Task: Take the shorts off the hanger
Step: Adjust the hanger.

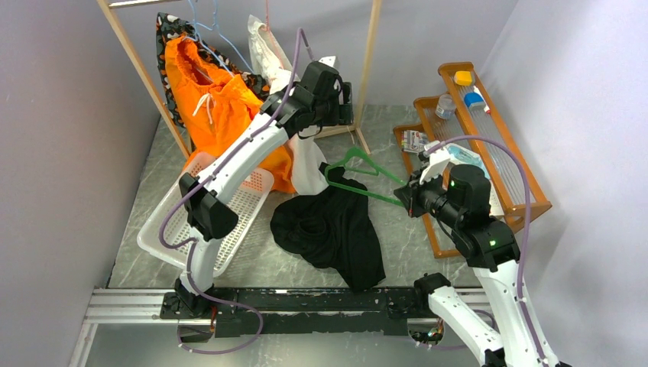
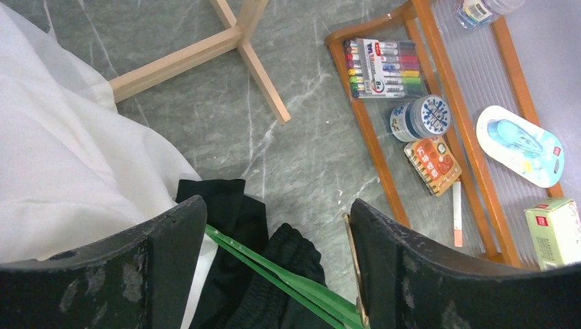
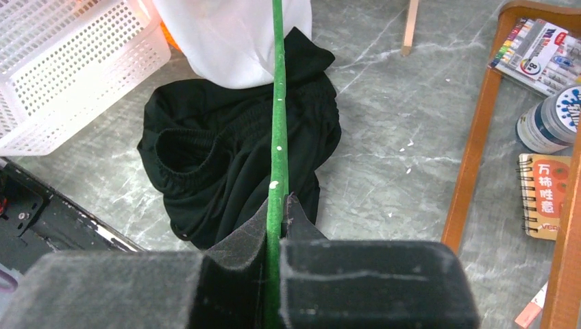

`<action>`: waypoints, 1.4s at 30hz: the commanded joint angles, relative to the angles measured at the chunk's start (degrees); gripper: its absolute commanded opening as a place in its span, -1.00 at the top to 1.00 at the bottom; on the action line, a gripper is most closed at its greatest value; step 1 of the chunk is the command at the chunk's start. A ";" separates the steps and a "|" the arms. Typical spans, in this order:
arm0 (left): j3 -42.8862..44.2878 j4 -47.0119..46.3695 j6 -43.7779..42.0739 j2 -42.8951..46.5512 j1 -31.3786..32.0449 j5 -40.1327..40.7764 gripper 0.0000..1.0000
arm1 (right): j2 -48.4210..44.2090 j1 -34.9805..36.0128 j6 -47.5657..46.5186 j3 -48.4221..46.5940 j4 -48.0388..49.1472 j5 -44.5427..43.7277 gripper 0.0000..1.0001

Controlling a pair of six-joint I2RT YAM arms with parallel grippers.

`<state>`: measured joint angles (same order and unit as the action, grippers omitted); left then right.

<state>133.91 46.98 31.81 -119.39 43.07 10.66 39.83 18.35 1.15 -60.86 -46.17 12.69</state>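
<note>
The orange shorts point(image 1: 218, 107) with a white drawstring hang from the rack at the back left, touched by neither gripper. My left gripper point(image 1: 348, 103) is open and empty, raised to the right of them; its wrist view point(image 2: 274, 212) looks down on the table. My right gripper point(image 1: 405, 200) is shut on the end of a green hanger point(image 1: 367, 180), seen clamped in its wrist view point(image 3: 277, 205). The hanger point(image 3: 277, 103) reaches over a black garment point(image 1: 328, 229) crumpled on the table. It also shows in the left wrist view point(image 2: 288, 277).
A white garment point(image 1: 306, 164) hangs down between the shorts and the black garment. A white basket point(image 1: 229, 206) sits at the left. The wooden rack foot point(image 2: 226, 48) stands behind. A wooden shelf point(image 1: 497, 153) at the right holds markers point(image 2: 380, 68), tape and a notebook.
</note>
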 commanded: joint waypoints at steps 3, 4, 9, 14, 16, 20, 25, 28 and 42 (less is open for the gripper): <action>2.16 -3.55 2.26 2.59 -0.80 -5.99 -0.70 | -1.51 0.14 -0.38 -1.50 2.09 -2.05 1.00; 1.28 -5.07 2.46 3.86 -0.79 -7.09 -0.74 | -1.33 0.11 -0.51 -1.60 2.07 -1.90 1.00; -4.65 -13.26 2.27 11.82 -0.80 -12.16 -0.82 | -0.74 0.11 -0.11 -2.51 3.77 -2.05 1.00; -11.73 -19.54 0.75 20.00 -0.81 -13.71 -0.85 | 2.00 0.11 -0.60 -6.36 7.00 -3.96 1.00; -15.76 -21.29 -0.09 23.85 -0.80 -12.52 -0.86 | 3.84 0.13 -1.51 -8.59 7.91 -4.86 1.00; -24.20 -23.03 -1.99 32.24 -0.86 -7.14 -0.89 | 7.54 0.16 -4.13 -13.23 9.06 -6.68 1.00; -37.54 -24.95 -3.11 43.40 -0.84 0.76 -0.90 | 12.96 0.10 -7.36 -17.50 12.52 -6.71 1.00; -45.95 -26.23 -2.18 51.44 -0.80 4.16 -0.93 | 15.92 0.11 -7.94 -18.75 19.22 -5.34 1.00; -63.69 -16.58 4.92 70.23 -0.85 9.24 -0.94 | 33.72 0.23 -4.67 -32.65 32.64 3.77 1.00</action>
<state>73.10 26.52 33.91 -50.61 42.52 17.28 71.02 18.39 -4.38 -87.92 -19.64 12.60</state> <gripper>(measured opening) 0.971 0.020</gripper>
